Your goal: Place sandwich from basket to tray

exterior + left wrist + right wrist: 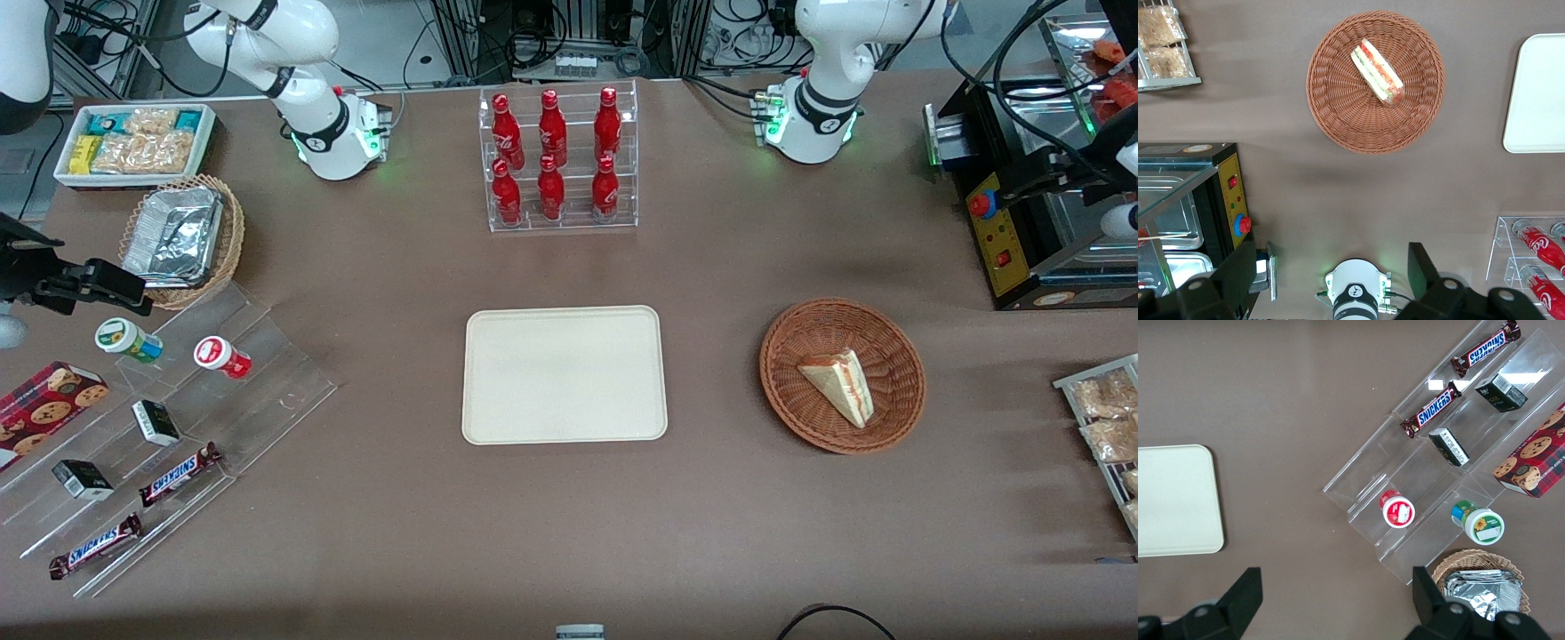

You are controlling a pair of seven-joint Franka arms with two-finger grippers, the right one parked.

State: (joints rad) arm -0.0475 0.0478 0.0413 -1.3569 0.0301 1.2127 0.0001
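Front view: pale triangular sandwich wedge, red-green filling along its edge, lies in the round reddish-brown wicker basket; pincer open high above the table.

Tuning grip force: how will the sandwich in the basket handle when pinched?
The sandwich looks like soft bread, so likely squashy and light. Its layered filling may slide apart. It lies loose in the basket; the open gripper hangs well above.

The front camera faces me from high over the surface. My wrist camera looks straight down from well above my claw; both show the basket and tray.
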